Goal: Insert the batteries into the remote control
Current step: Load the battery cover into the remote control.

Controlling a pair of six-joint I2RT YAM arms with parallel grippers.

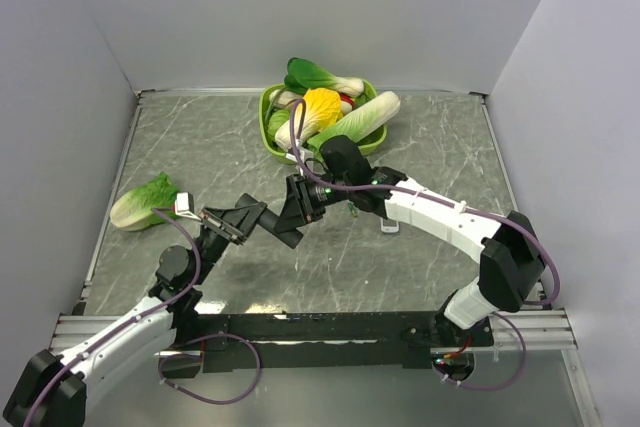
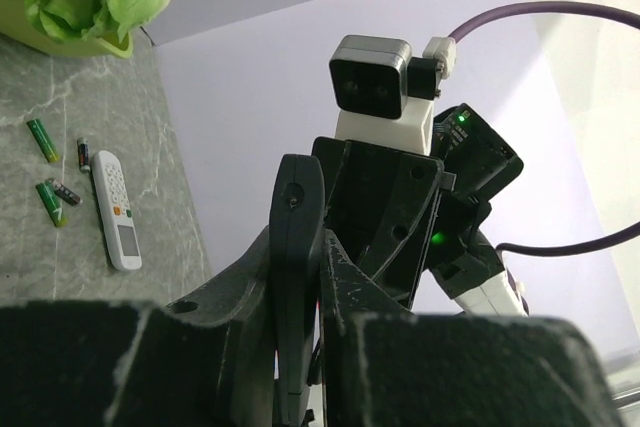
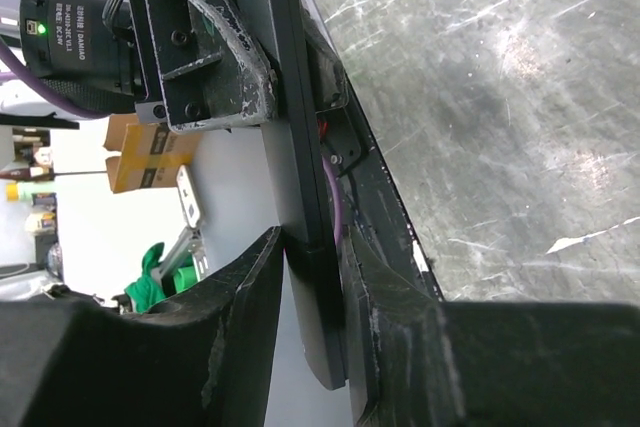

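Two hands together: we see the left gripper [image 2: 300,267] clamped on the remote control [image 3: 298,177] and the right gripper opening around it above the grey marbled table [image 1: 200,147], enclosed by pale lilac walls [image 1: 300,7]; the batteries [image 2: 43,140] lie there beside a white remote [image 2: 115,209].

Bright, even light — soft shadows, table [image 3: 520,97] glare, right tool [image 3: 310,237] blurred up close.

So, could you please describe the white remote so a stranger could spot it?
Start at the green vegetable basket at the far end of the table. Nearer, small green batteries lie on it, with the white remote beside them. It alone is a white bar with buttons.
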